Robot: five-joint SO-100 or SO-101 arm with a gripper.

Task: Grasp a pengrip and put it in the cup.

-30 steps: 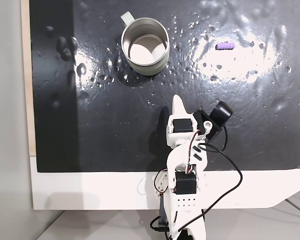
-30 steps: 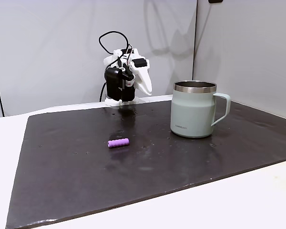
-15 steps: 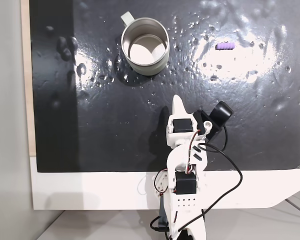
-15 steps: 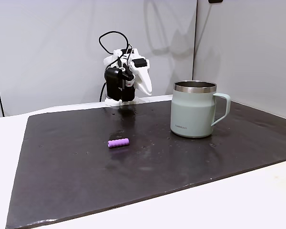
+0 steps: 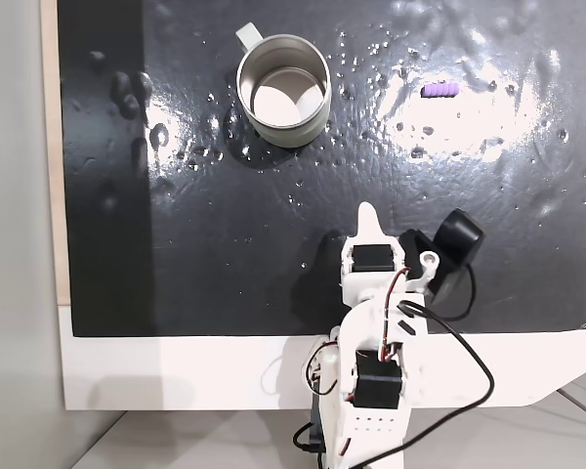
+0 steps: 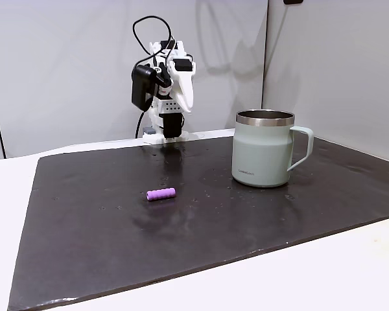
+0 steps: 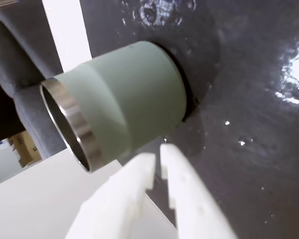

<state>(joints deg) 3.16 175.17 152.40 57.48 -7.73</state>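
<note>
The cup (image 5: 283,90), a pale grey-green mug with a steel rim, stands upright at the back left of the black mat in a fixed view from above. It sits right of centre in the side-on fixed view, cup (image 6: 262,149), and looms close in the wrist view, cup (image 7: 124,99). The pengrip (image 5: 439,91), a tiny purple ribbed tube, lies on the mat far right of the cup; in the side view the pengrip (image 6: 161,194) lies left of it. My gripper (image 5: 368,210) hangs raised near the arm's base, gripper (image 6: 185,107), well away from both. Its white fingers (image 7: 134,184) are shut with nothing between them.
The black mat (image 5: 225,244) is glossy, with small bumps and dents scattered between the cup and the pengrip. A white tabletop (image 5: 176,371) borders the mat at the near side by the arm's base. Walls (image 6: 324,65) stand behind the table.
The arm has lifted higher and swung a little to the right in the view from above. Cup and pengrip have not moved.
</note>
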